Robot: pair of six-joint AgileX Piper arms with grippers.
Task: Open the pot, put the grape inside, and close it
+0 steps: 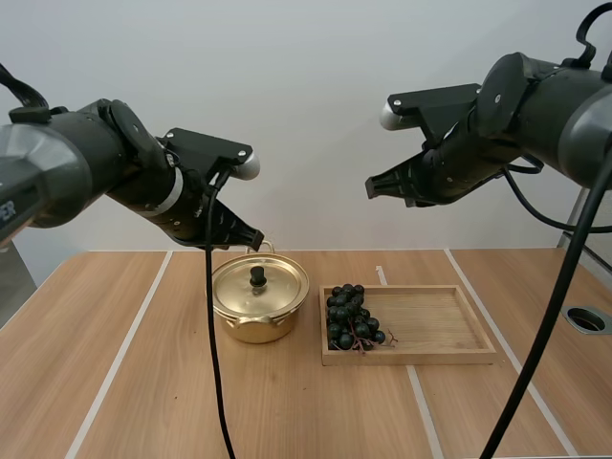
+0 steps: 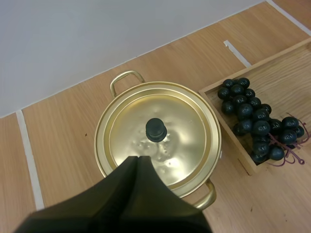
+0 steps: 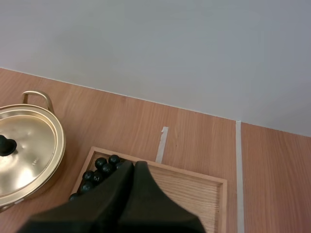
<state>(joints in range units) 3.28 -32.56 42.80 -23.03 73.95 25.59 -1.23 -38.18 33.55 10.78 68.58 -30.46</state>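
The pot [image 1: 256,328], lid [image 1: 279,287] on, sits left of centre on the counter [image 1: 124,382], its knob [image 1: 257,276] just below the nearer left jaws, pressed together empty, while the right jaws, likewise closed, hang high above the tray [image 1: 440,325] of grapes [image 1: 352,317].

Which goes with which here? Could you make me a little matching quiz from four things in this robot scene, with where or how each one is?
Things:
1. lid
2. bunch of grapes
3. left gripper
4. right gripper

Places and states:
A. lying at the end of the wooden tray nearest the pot
B. shut, up in the air on the wooden tray's side
C. sitting closed on the pot
D. shut, poised above the pot

Pairs: 1-C, 2-A, 3-D, 4-B.
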